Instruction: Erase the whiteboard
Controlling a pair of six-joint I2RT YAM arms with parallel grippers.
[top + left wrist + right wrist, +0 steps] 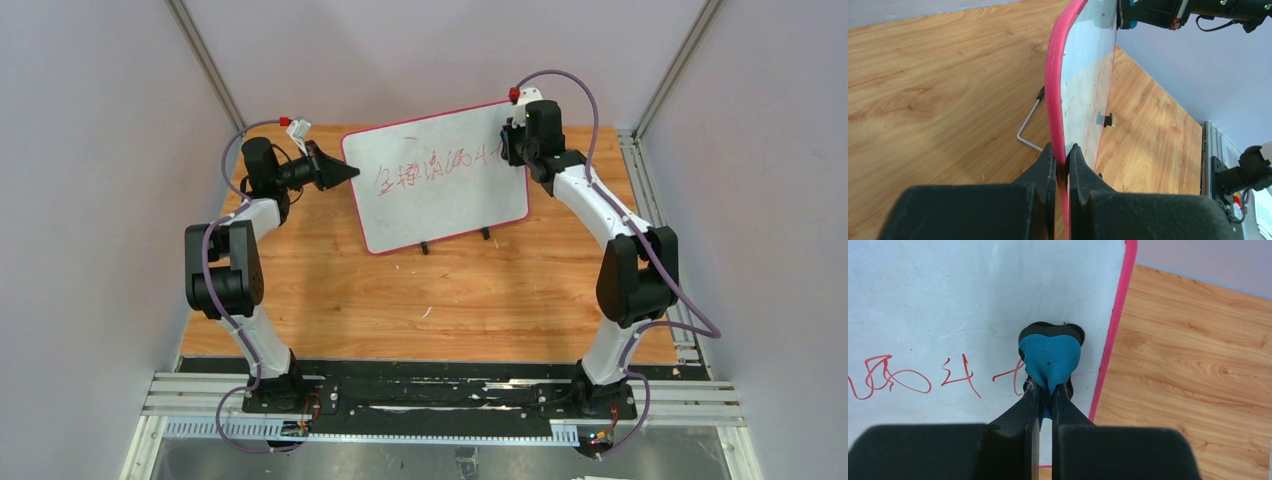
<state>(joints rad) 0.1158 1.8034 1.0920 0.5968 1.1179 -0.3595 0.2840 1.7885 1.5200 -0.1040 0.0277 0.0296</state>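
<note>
The whiteboard point(438, 178) stands tilted on the wooden table, white with a red-pink frame and a row of red handwritten characters point(430, 165) across its upper half. My left gripper point(348, 174) is shut on the board's left edge; in the left wrist view the pink frame point(1054, 75) runs up from between its fingertips point(1062, 160). My right gripper point(512, 142) sits at the board's right end, shut on a small blue-and-black eraser point(1050, 355). The eraser presses flat on the white surface, just right of the last red strokes point(960, 375) and left of the frame point(1115, 325).
The wooden tabletop point(440, 300) spreads in front of the board. Two small black feet point(455, 240) and a wire stand point(1029, 125) prop the board. Grey walls close in the left, back and right. A metal rail point(450, 400) carries both arm bases.
</note>
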